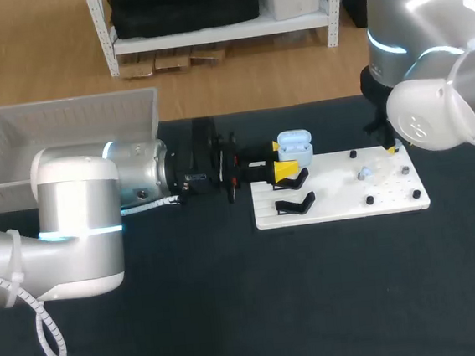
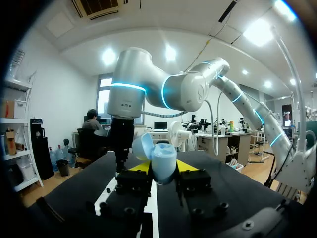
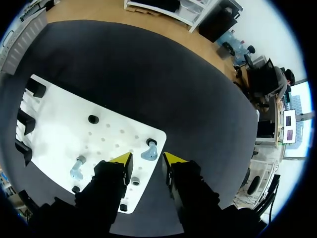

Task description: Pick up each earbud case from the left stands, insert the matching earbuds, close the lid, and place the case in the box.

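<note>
A light blue earbud case [image 2: 163, 167] with its lid [image 2: 143, 146] tipped open sits between the yellow tips of my left gripper [image 2: 159, 167], which is shut on it. In the head view the case [image 1: 295, 145] is held over the left end of the white board [image 1: 341, 206], by the black stands [image 1: 295, 203]. My right gripper [image 3: 147, 159] hangs over the board's right end, fingers apart. A pale blue earbud [image 3: 149, 151] on its peg lies just ahead of the gap, untouched. A second earbud [image 3: 78, 168] stands beside my gripper's other finger.
A white bin [image 1: 64, 127] stands at the table's back left, partly behind my left arm. Small black pegs [image 3: 92, 119] dot the board. Dark tabletop [image 1: 317, 305] stretches in front of the board.
</note>
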Available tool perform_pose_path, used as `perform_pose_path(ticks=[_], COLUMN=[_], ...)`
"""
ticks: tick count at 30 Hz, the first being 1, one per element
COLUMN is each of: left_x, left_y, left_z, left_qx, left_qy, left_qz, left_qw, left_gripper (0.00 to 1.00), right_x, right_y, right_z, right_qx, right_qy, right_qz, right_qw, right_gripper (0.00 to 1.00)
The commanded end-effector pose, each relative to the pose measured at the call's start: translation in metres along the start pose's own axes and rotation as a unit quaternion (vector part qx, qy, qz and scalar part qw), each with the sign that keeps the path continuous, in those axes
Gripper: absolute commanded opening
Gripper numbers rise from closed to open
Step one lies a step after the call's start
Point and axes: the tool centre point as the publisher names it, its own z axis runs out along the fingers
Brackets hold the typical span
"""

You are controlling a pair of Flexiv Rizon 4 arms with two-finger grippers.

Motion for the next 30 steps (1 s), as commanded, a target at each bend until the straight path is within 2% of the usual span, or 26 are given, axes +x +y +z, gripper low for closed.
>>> perform_pose_path(ticks=[1,8,12,17,19,21,22,30], left_x=[0.0011,0.0011,0.0011,0.0011,0.0011,0.0011,0.0011,0.0011], left_y=[-0.0001,-0.0001,-0.0001,-0.0001,-0.0001,-0.0001,-0.0001,-0.0001], left_z=[0.0000,0.0000,0.0000,0.0000,0.0000,0.0000,0.0000,0.0000], left_qx=[-0.001,-0.001,-0.001,-0.001,-0.001,-0.001,-0.001,-0.001], left_qy=[-0.002,-0.002,-0.002,-0.002,-0.002,-0.002,-0.002,-0.002], left_qz=[0.001,0.001,0.001,0.001,0.001,0.001,0.001,0.001], left_qw=[1.000,1.000,1.000,1.000,1.000,1.000,1.000,1.000], left_gripper=[0.00,0.00,0.00,0.00,0.00,0.00,0.00,0.00], right_x=[0.0006,-0.0021,-0.0025,-0.0028,-0.0029,-0.0029,-0.0030,0.0018], right_y=[-0.0001,0.0004,0.0001,0.0001,-0.0001,-0.0011,-0.0019,-0.0031], right_z=[0.0012,0.0032,0.0041,0.0048,0.0051,0.0055,0.0059,0.0012], right_qx=[0.001,0.001,0.002,0.004,0.005,0.006,0.006,0.007], right_qy=[-0.002,-0.001,0.001,0.001,0.002,0.002,0.002,0.002], right_qz=[0.002,-0.001,0.000,0.000,0.000,0.000,0.001,0.003], right_qw=[1.000,1.000,1.000,1.000,1.000,1.000,1.000,1.000], right_gripper=[0.35,0.29,0.34,0.32,0.26,0.02,0.00,0.00])
